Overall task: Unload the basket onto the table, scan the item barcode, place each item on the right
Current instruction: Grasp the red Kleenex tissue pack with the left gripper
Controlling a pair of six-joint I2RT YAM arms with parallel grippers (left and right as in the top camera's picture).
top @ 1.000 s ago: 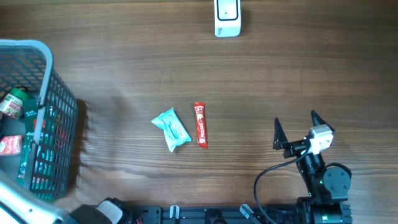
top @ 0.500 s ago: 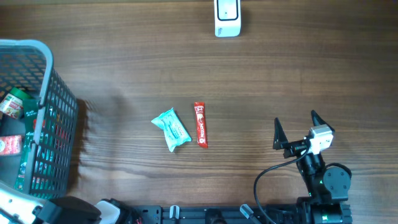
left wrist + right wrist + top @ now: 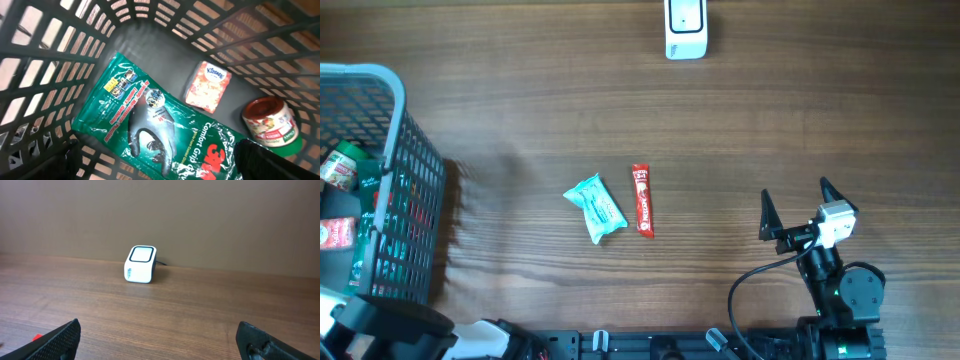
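L jaws & R jaws both spread, empty, R idle lower right; L hangs over basket [image 3: 415,225] at left edge, where glove pack [image 3: 150,120], tissue pack [image 3: 207,86] & tub [image 3: 269,122] crowd tog., so pinch may snag mesh or hide barcode from scanner [image 3: 685,30] top centre.

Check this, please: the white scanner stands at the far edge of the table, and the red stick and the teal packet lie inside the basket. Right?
Not quite. The overhead view shows the red stick and the teal packet on the table, outside the basket. The white scanner does stand at the far edge.
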